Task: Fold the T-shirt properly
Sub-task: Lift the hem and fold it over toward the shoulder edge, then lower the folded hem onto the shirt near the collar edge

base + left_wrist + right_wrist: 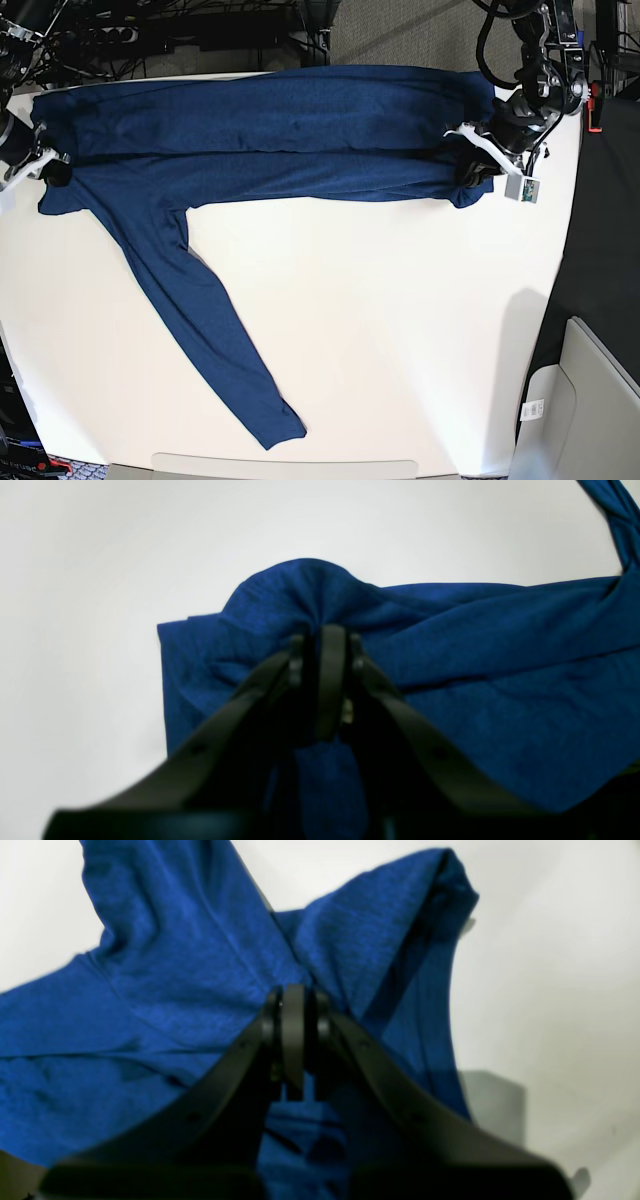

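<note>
The navy-blue long-sleeved T-shirt [270, 140] lies stretched across the far side of the white table [380, 330], folded lengthwise. One sleeve [210, 330] trails diagonally toward the front edge. My left gripper [470, 172] is shut on the shirt's right end; in the left wrist view the gripper [325, 635] pinches a bunched fold of the shirt [450, 645]. My right gripper [48, 170] is shut on the shirt's left end; in the right wrist view the gripper [295, 995] clamps the shirt's fabric [175, 965].
Cables and dark equipment [180, 35] sit behind the table's far edge. A grey bin [590, 410] stands off the table at the right front. A red object [592, 105] shows at the far right.
</note>
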`<control>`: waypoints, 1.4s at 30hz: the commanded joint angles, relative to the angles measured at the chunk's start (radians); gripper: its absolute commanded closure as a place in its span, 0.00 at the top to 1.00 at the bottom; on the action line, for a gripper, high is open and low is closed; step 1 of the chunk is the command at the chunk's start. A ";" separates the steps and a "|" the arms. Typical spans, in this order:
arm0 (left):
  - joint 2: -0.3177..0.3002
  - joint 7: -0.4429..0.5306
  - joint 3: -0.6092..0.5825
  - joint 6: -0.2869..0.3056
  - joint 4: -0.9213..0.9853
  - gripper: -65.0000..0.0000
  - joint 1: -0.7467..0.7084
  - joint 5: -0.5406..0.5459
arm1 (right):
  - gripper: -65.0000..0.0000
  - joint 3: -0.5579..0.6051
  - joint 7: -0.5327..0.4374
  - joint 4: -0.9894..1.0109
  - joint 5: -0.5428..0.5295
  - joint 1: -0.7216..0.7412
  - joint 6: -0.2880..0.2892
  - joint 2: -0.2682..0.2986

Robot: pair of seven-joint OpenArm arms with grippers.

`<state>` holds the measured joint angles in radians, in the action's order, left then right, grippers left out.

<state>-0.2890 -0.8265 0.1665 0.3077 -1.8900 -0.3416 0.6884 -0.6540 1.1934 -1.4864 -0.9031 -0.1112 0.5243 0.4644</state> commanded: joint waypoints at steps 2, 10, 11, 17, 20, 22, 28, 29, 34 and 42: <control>-0.011 0.022 0.008 0.005 -0.023 0.00 -0.007 0.009 | 0.00 -0.010 -0.013 -0.018 -0.017 0.009 0.004 0.027; -0.034 0.022 0.008 0.005 -0.053 0.00 -0.044 0.009 | 0.00 -0.008 -0.013 -0.098 -0.014 -0.034 0.004 0.027; -0.036 0.022 0.006 0.005 -0.053 0.00 -0.044 0.009 | 0.00 -0.005 -0.013 -0.104 -0.012 -0.034 0.004 0.027; -0.040 0.022 0.006 0.005 -0.047 0.00 -0.046 0.007 | 0.00 -0.005 -0.013 -0.099 -0.007 -0.057 0.004 0.046; -0.040 -0.001 0.008 0.005 -0.047 0.00 -0.049 0.007 | 0.00 -0.013 -0.013 -0.099 -0.007 -0.061 0.004 0.049; -0.040 -0.021 0.008 0.005 -0.047 0.00 -0.049 0.007 | 0.00 -0.013 -0.013 -0.099 -0.007 -0.061 0.004 0.058; -0.040 -0.029 0.026 0.005 -0.049 0.00 -0.050 0.006 | 0.00 -0.007 -0.014 -0.096 0.017 -0.061 -0.003 0.070; -0.040 -0.029 0.026 0.005 -0.047 0.00 -0.052 0.006 | 0.01 -0.005 -0.014 -0.096 0.048 -0.060 -0.003 0.067; -0.040 -0.037 0.026 0.005 -0.004 0.00 -0.050 0.004 | 0.01 0.020 -0.014 -0.102 0.195 -0.054 -0.003 0.046; -0.040 -0.169 0.028 0.005 -0.001 0.24 -0.014 0.004 | 0.01 0.018 -0.014 -0.099 0.259 -0.005 -0.005 0.026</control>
<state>-0.3168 -1.0084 0.1856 0.3073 -1.8679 -0.3584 0.6838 -0.6258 1.1927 -1.5696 -0.6392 -0.1280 0.5205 0.4671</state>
